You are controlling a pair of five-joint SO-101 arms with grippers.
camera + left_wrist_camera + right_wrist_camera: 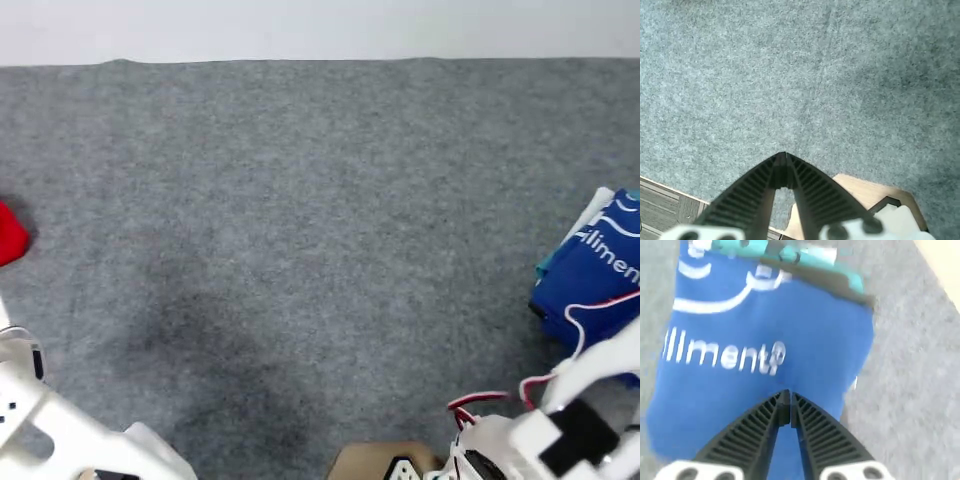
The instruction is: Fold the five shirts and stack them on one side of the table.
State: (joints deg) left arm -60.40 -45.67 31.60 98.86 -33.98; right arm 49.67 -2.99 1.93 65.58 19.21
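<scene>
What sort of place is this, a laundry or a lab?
Likely a robot lab bench: two white arms at a grey felt-covered table, with a folded blue shirt at one edge.

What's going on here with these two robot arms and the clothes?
Two robot arms are on a shirt-folding job. In the high view, a folded blue shirt tops a stack at the table's right edge, with a teal shirt peeking out beneath it. The right tool is shut and empty over that blue shirt. The left tool is shut too, over bare grey mat. A bit of red cloth shows at the left edge.
</scene>
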